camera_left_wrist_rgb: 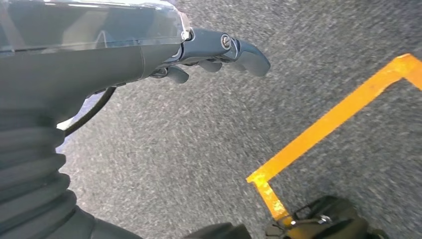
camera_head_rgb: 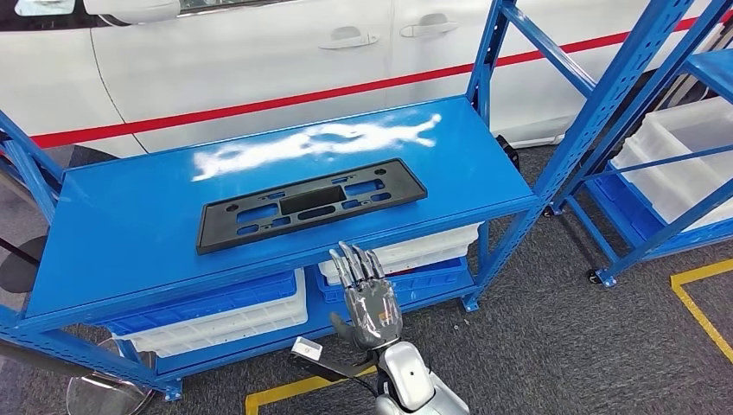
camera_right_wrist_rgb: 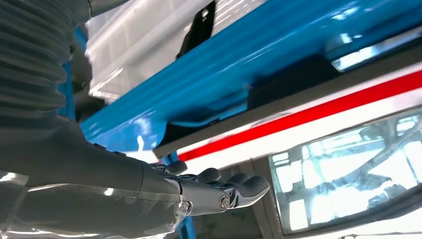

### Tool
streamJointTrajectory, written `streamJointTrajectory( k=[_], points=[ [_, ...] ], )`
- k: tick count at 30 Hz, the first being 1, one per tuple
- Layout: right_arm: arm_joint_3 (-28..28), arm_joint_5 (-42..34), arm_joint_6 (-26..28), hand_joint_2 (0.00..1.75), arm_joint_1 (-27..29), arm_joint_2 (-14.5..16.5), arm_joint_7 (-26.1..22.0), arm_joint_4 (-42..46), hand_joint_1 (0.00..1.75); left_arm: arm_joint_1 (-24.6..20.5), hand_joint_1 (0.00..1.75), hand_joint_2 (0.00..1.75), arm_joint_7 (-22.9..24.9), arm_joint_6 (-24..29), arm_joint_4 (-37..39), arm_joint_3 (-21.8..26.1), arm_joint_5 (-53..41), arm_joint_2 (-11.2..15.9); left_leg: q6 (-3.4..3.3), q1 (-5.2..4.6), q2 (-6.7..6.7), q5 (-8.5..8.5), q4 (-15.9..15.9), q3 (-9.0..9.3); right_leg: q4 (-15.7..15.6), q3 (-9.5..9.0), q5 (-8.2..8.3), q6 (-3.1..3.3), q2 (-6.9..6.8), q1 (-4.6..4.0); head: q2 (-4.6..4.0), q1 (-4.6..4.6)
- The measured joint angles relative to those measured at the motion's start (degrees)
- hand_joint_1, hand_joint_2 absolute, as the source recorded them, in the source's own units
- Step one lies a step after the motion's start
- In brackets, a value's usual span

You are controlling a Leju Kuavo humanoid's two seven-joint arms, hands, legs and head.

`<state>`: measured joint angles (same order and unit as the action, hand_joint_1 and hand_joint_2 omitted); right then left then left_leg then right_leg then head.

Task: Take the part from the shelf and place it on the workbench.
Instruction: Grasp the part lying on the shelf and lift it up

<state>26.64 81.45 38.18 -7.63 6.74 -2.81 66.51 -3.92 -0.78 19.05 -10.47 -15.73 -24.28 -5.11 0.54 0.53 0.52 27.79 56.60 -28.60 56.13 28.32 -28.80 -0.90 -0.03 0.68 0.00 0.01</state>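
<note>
Resting part: flat black rectangular plastic plate point(camera_head_rgb: 311, 205) lies on blue metal shelf top point(camera_head_rgb: 130, 225).
Right hand point(camera_head_rgb: 367, 298): fingers extended, apart, empty, just before shelf edge.
Left hand point(camera_left_wrist_rgb: 219, 50): fingers loosely apart, empty, above grey floor point(camera_left_wrist_rgb: 199, 149).

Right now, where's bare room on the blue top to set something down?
Bare patches on the blue shelf top: left of the black part, behind it under the glare, and the right end by the upright. The front strip between the part and the edge is narrow, with the right hand at it.
</note>
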Motion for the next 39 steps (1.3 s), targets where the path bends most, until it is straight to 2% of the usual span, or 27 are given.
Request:
streamJointTrajectory(
  k=[2, 6, 10, 15, 19, 27, 39],
  points=[
    [-0.45, 1.73, 0.0, 1.75, -0.54, -0.56, 1.35, -1.03, 0.0, -0.11, 0.0, 1.75, -1.21, -0.93, 0.0, 0.13, 0.89, -0.02, 0.0, -0.01, 0.0, 0.0, 0.0, 0.0, 0.0, 0.0, 0.0, 0.0, 0.0, 0.0, 0.0, 0.0],
    [-1.72, 3.67, 0.0, 1.75, -1.47, -1.34, 2.31, -4.01, 0.0, -0.05, 0.0, 0.0, -4.53, -4.28, -0.01, 1.36, 3.21, -0.09, 0.0, -0.01, 0.01, 0.0, 0.01, 0.01, 0.0, 0.01, 0.01, -0.01, 0.02, 0.01, 0.0, 0.01],
    [-2.58, 6.61, 0.0, 1.75, -2.96, -1.8, 4.99, -7.95, 0.0, 0.39, 0.0, 1.75, -6.99, -5.96, 0.0, 2.7, 3.83, -0.26, 0.0, 0.0, -0.01, 0.0, 0.03, -0.04, 0.0, 0.06, 0.02, -0.02, -0.03, 0.01, -0.01, 0.0],
    [-2.34, 8.28, 0.0, 1.75, -6.76, -2.8, 10.7, -13.12, 0.0, -0.13, 0.0, 1.75, -6.61, -6.48, 0.0, 3.25, 2.81, -0.34, 0.0, 0.0, -0.03, -0.04, 0.03, -0.05, 0.0, 0.06, 0.04, -0.02, -0.04, 0.01, 0.0, 0.0],
    [-0.92, 8.51, 0.0, 1.75, -10.41, -4.5, 14.13, -15.39, 0.0, -0.58, 0.0, 0.0, -6.24, -6.57, 0.0, 3.32, 1.61, -0.39, -0.01, 0.0, -0.02, -0.09, 0.05, -0.05, 0.01, 0.07, 0.08, -0.01, -0.03, 0.01, -0.01, 0.01],
    [-1.79, 7.9, 0.02, 1.75, -14.6, -5.98, 11.21, -13.87, 0.0, -0.58, 0.0, 0.0, -6.08, -6.64, 0.0, 3.44, 0.51, -0.39, -0.01, 0.0, -0.02, -0.09, 0.07, -0.07, 0.0, 0.1, 0.09, -0.01, -0.02, 0.01, 0.0, 0.0],
    [-2.71, 4.84, 0.02, 1.75, -14.57, -5.6, 7.32, -12.13, 0.0, -0.52, 0.0, 0.0, -5.92, -6.86, 0.0, 4.14, 0.73, -0.42, 0.0, 0.01, -0.03, -0.09, 0.06, -0.08, 0.01, 0.1, 0.09, -0.01, -0.03, 0.0, 0.0, 0.01]
  ],
)
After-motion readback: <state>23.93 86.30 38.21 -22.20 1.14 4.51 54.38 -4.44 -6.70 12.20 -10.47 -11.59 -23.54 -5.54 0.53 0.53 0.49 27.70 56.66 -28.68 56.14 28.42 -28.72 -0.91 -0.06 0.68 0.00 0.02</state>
